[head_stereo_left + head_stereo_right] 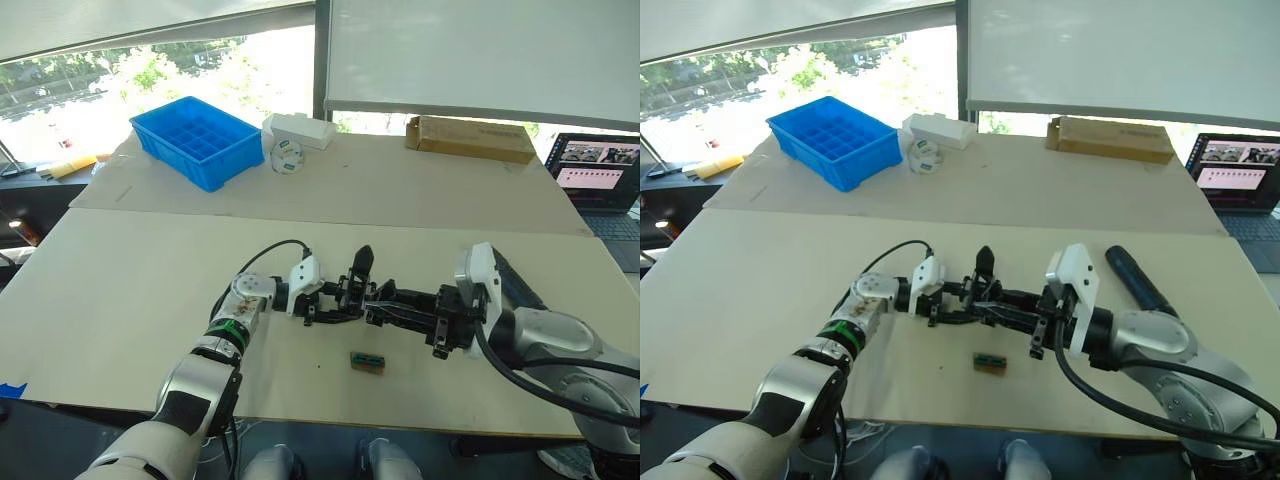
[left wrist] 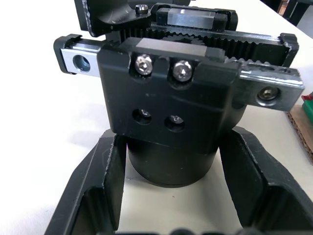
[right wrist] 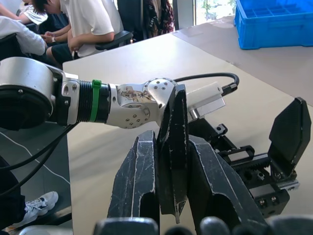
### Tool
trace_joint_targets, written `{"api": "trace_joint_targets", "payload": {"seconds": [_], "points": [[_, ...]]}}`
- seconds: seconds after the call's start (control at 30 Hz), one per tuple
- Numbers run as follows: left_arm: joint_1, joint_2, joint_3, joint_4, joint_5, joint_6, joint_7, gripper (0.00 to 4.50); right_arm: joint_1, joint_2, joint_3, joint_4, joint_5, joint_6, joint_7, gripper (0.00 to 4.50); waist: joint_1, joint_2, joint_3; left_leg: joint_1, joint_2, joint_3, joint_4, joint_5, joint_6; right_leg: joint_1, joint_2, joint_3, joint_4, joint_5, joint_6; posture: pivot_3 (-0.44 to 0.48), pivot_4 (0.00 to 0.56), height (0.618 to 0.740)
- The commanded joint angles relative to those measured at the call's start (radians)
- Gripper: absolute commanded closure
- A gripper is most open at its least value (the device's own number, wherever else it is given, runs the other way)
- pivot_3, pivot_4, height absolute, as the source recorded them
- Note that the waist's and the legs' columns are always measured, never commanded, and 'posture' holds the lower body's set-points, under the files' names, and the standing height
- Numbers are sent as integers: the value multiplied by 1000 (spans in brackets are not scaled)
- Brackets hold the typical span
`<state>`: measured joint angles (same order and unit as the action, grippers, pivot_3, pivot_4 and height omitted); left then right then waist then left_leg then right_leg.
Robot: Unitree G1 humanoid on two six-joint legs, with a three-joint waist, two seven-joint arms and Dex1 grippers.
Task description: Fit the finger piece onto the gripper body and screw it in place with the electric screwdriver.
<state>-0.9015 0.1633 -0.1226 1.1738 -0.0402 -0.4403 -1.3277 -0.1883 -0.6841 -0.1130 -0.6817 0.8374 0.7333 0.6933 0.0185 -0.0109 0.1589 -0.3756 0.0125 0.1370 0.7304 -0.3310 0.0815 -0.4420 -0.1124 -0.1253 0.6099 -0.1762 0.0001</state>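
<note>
1. My right pincer [image 3: 173, 196] is closed on the finger piece [image 3: 173, 147]; the claw stands upright between both fingers, wide end up and pointed tip down by the finger roots.
2. My left pincer [image 2: 168, 196] sits narrow around the gripper body [image 2: 171, 112]. Its fingers [image 2: 105, 188] flank the round base. I cannot tell whether the pads press it or only bracket it.
3. On the body's front block I see two bright screw heads above and two recessed ones below. A toothed rack runs across the top between metal end blocks.
4. In the head views the two pincers meet near the front middle of the bench [image 1: 120, 300]. The body's own pointed finger [image 1: 362, 262] sticks up between them.
5. A small brown-and-green block [image 1: 367, 362] lies on the bench just in front of the meeting point, apart from both pincers.
6. The electric screwdriver [image 1: 1137, 280] lies on the bench beyond my right forearm.
7. Farther back: a blue compartment tray [image 1: 198, 140], a white box [image 1: 298, 130], a cardboard box [image 1: 470, 138] and an open laptop [image 1: 598, 172].
8. The right wrist view shows seated people [image 3: 93, 22] beyond the bench edge.
</note>
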Motion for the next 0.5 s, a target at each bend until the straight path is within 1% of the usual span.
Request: {"api": "trace_joint_targets", "payload": {"seconds": [0.03, 0.17, 0.27, 0.37, 0.5], "points": [[13, -9, -7, -35, 12, -11, 0, 2223, -38, 36, 19, 23, -44, -72, -6, 4110, -1, 0, 0, 0, 0, 0, 0, 0, 0, 0, 0, 0, 0, 0, 0, 0, 150, 740], [41, -3, -13, -89, 6, 15, -9, 2223, -87, 83, 93, 105, -140, -135, 5, 4110, -4, 0, 0, 0, 0, 1, 0, 0, 0, 0, 0, 0, 0, 0, 1, 0, 150, 740], [53, 4, -23, -107, 15, 20, -14, 2223, -109, 107, 124, 156, -173, -158, 20, 4110, -5, 0, 0, 0, 0, 1, 0, 0, 0, 0, 1, 0, 0, 0, 1, 0, 150, 740], [60, 13, -33, -112, 22, 28, -15, 2223, -127, 104, 175, 221, -238, -193, 66, 4110, -7, 0, 0, -1, -1, 2, 0, 0, 0, 0, 1, 0, 0, 0, 1, 0, 150, 740], [62, 14, -37, -119, 21, 48, -12, 2223, -144, 115, 207, 257, -280, -221, 97, 4110, -8, 0, 0, 0, -1, 2, 0, 0, 0, 0, 1, 0, 0, 0, 1, 0, 150, 740]]}}
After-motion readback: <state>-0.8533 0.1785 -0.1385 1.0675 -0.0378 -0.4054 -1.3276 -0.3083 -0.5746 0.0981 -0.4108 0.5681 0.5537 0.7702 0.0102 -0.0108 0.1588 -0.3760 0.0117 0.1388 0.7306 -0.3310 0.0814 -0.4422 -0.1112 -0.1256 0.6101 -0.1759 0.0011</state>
